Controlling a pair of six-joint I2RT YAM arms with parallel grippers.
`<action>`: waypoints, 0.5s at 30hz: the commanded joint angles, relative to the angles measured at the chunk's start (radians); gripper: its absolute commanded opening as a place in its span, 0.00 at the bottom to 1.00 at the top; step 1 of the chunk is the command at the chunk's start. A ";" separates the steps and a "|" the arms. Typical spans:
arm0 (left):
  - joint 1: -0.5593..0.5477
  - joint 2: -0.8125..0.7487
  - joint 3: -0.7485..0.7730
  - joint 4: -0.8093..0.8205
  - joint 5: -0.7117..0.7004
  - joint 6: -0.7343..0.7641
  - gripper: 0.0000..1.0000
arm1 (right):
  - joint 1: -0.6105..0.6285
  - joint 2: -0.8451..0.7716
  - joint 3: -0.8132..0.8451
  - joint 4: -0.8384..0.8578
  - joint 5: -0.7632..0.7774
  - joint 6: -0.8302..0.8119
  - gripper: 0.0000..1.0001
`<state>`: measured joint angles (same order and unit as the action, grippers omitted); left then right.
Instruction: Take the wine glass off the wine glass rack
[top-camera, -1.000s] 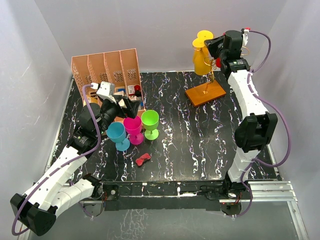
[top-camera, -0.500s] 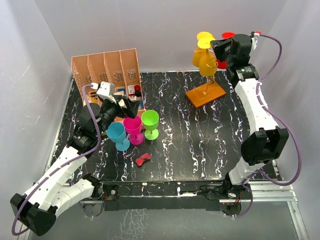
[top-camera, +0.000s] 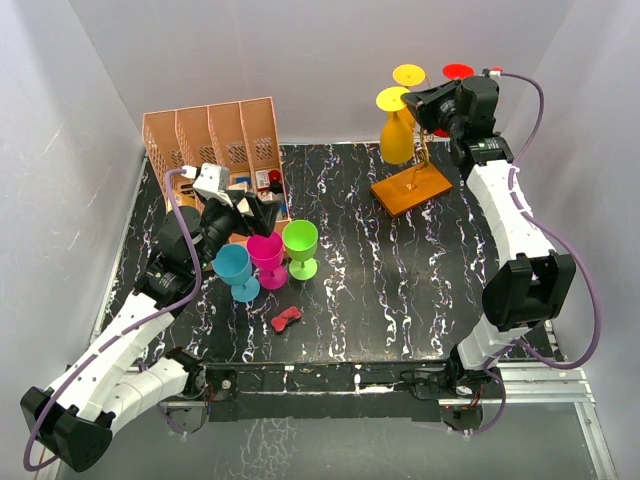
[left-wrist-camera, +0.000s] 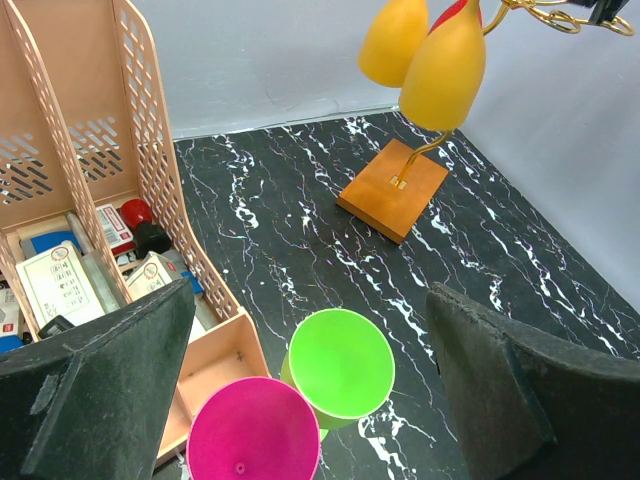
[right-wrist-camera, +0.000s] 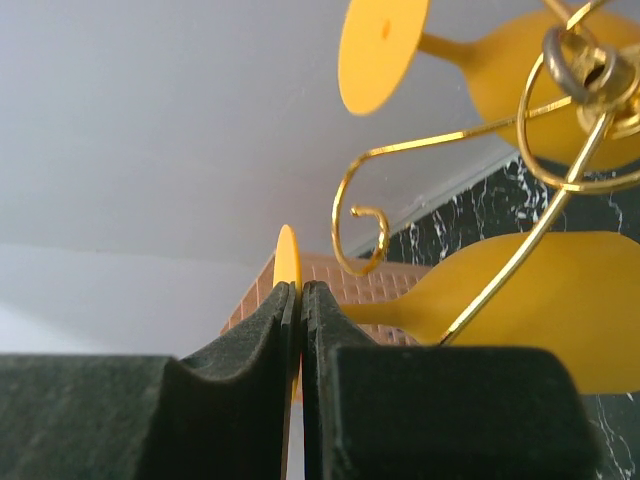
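The wine glass rack (top-camera: 428, 150) is a gold wire stand on an orange wooden base (top-camera: 411, 186) at the back right. It also shows in the left wrist view (left-wrist-camera: 392, 188), and its spiral arms show in the right wrist view (right-wrist-camera: 560, 190). My right gripper (top-camera: 424, 101) (right-wrist-camera: 300, 300) is shut on the foot of a yellow wine glass (top-camera: 397, 138) (right-wrist-camera: 530, 300), held just left of the rack's top. I cannot tell whether the glass still touches the wire. A second yellow glass (right-wrist-camera: 545, 70) and a red one (top-camera: 457, 72) hang on the rack. My left gripper (top-camera: 258, 212) (left-wrist-camera: 315, 390) is open and empty.
Green (top-camera: 300, 245), pink (top-camera: 267, 256) and blue (top-camera: 235, 270) glasses stand under the left gripper. A pink slotted file organiser (top-camera: 210, 140) with small items stands at the back left. A red piece (top-camera: 287, 319) lies in front of the glasses. White walls surround the table.
My right gripper swung up and right, then back left. The yellow glass it holds has moved left and lower, apart from the other yellow glass. The left arm has not moved.
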<state>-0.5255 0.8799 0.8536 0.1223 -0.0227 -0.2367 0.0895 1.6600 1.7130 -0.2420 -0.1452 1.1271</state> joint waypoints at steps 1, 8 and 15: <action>0.004 -0.006 0.019 0.010 -0.005 0.000 0.97 | -0.004 -0.080 -0.042 0.097 -0.128 0.012 0.08; 0.004 0.021 0.016 0.011 -0.005 -0.004 0.97 | -0.005 -0.126 -0.128 0.228 -0.334 -0.014 0.07; 0.004 0.040 0.015 0.008 -0.012 0.000 0.97 | 0.012 -0.164 -0.259 0.418 -0.611 -0.008 0.08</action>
<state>-0.5255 0.9260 0.8536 0.1150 -0.0235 -0.2390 0.0906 1.5513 1.5059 -0.0277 -0.5480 1.1267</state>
